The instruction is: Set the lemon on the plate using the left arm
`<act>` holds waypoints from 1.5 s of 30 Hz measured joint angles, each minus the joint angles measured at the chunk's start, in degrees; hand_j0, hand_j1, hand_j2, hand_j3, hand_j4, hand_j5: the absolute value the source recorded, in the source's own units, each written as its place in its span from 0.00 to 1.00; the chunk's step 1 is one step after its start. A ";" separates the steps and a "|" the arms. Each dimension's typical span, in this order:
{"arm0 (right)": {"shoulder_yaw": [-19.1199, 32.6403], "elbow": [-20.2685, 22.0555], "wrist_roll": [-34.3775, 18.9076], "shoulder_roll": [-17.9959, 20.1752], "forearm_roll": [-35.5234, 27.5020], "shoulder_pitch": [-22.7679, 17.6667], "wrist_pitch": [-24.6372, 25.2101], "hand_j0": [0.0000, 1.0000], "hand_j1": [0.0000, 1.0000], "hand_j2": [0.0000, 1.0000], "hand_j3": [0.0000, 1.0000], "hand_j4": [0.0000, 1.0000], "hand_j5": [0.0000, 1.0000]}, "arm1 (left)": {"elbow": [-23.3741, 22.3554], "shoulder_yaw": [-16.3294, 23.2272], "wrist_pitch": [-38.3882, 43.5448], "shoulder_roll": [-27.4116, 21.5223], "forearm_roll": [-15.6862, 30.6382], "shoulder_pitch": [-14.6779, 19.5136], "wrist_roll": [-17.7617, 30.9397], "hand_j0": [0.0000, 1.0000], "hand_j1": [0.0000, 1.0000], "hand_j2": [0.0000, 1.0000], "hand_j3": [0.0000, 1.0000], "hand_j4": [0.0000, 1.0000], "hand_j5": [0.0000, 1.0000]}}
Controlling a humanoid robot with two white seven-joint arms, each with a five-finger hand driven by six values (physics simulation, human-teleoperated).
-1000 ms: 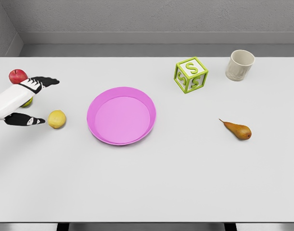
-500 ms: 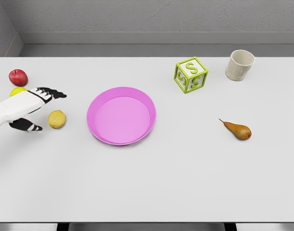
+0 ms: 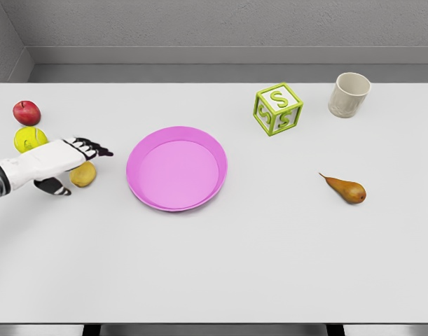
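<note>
While the left hand (image 3: pixel 68 159) is being carried in over the lemon (image 3: pixel 84 175), the grasp is not yet being made: the fingers (image 3: pixel 94 148) are being held out flat and spread toward the plate (image 3: pixel 176 169), w/ the thumb (image 3: pixel 54 187) hanging below the palm, and nothing is being pinched. Compared w/ a sec ago, the hand is being shown further right and lower. It was sitting up by the red apple (image 3: pixel 26 112) and covering the yellow-green ball (image 3: pixel 30 138); now that ball is being left mostly exposed, and the lemon's top-left is being partly hidden by the palm instead. The lemon itself is being seen in the same spot on the white table (image 3: pixel 214 266), just left of the pink plate, not touching its rim. So the approach is being finished, approx., and the closing of the fingers is judged as the step in hand.

Care is being called for here, since the lemon is round and could be nudged away by the palm before the thumb gets round it. The letter block (image 3: pixel 277 108), the cup (image 3: pixel 349 94) and the pear (image 3: pixel 345 189) are being left well apart on the right side, no obstacle. The right arm is not being shown anywhere.
</note>
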State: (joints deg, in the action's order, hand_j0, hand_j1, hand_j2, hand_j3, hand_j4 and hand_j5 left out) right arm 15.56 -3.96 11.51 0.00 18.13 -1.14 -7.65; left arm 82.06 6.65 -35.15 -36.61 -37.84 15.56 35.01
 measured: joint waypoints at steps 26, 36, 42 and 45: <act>-0.01 0.00 0.00 0.00 0.00 0.09 0.00 1.00 1.00 1.00 1.00 1.00 1.00 | 0.05 3.88 0.02 -2.20 -1.49 2.29 0.01 0.75 0.75 0.75 0.75 0.75 0.75; 0.00 0.00 0.00 0.00 0.01 0.09 0.00 1.00 1.00 1.00 1.00 1.00 1.00 | -0.09 5.88 0.00 -2.00 -1.70 2.90 0.00 0.75 0.75 0.75 0.75 0.75 0.75; -0.01 0.00 0.00 0.00 0.00 0.09 0.00 1.00 1.00 1.00 1.00 1.00 1.00 | -0.22 5.94 0.02 -2.01 -2.06 2.99 0.00 0.58 0.58 0.58 0.58 0.58 0.58; -0.01 0.00 0.00 0.00 0.00 0.09 0.00 1.00 1.00 1.00 1.00 1.00 1.00 | -0.23 6.01 0.00 -2.01 -2.23 2.99 0.01 0.51 0.51 0.51 0.51 0.51 0.51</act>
State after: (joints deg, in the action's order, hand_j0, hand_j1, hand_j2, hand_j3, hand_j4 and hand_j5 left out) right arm 15.55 -3.96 11.51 0.00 18.13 -1.05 -7.65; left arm 81.82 12.66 -35.15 -38.62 -40.07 18.54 35.02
